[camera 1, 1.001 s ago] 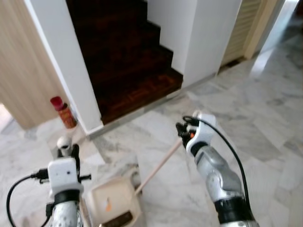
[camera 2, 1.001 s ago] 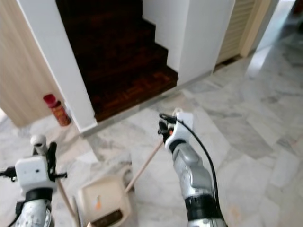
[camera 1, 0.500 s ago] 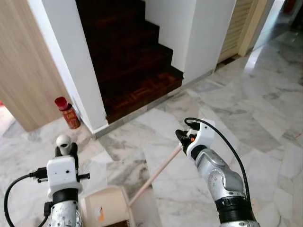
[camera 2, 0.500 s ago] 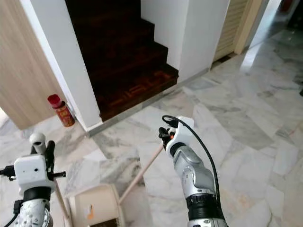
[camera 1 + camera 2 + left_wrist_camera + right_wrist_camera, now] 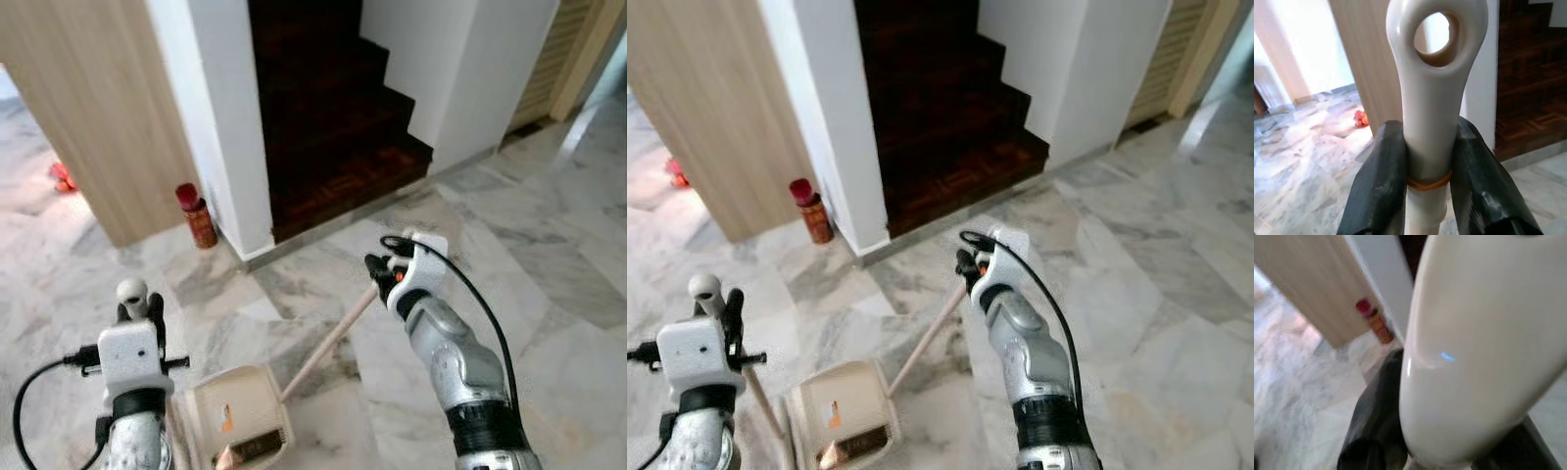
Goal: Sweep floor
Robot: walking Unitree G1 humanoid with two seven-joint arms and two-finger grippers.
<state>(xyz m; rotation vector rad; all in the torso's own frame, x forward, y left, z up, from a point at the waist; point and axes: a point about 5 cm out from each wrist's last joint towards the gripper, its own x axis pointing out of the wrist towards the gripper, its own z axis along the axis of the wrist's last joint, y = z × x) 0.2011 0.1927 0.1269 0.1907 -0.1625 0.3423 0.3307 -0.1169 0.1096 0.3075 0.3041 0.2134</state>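
My left gripper [image 5: 138, 311] is shut on the white, loop-topped broom handle [image 5: 1432, 98], its black fingers [image 5: 1382, 181] pressing on both sides. The handle stands upright at the lower left, and the cream dustpan [image 5: 238, 419] lies on the marble floor just to its right. My right gripper [image 5: 380, 272] is shut on the top of the dustpan's handle. The pale dustpan stick [image 5: 328, 343] slants down and leftward to the dustpan's far edge. In the right wrist view the white dustpan grip [image 5: 1484, 347] sits close against a black finger [image 5: 1376, 416].
A dark wooden staircase [image 5: 333, 147] rises ahead between white walls [image 5: 220, 117]. A red spray can [image 5: 197, 216] stands at the foot of the wood-panelled wall [image 5: 88, 108]. A small red object [image 5: 61, 176] lies on the floor far left. A louvred door [image 5: 554, 59] is at the far right.
The camera has swung left, so the stairs and can sit further right and the far-left floor shows. The dustpan shows more fully. Both grippers keep their holds.
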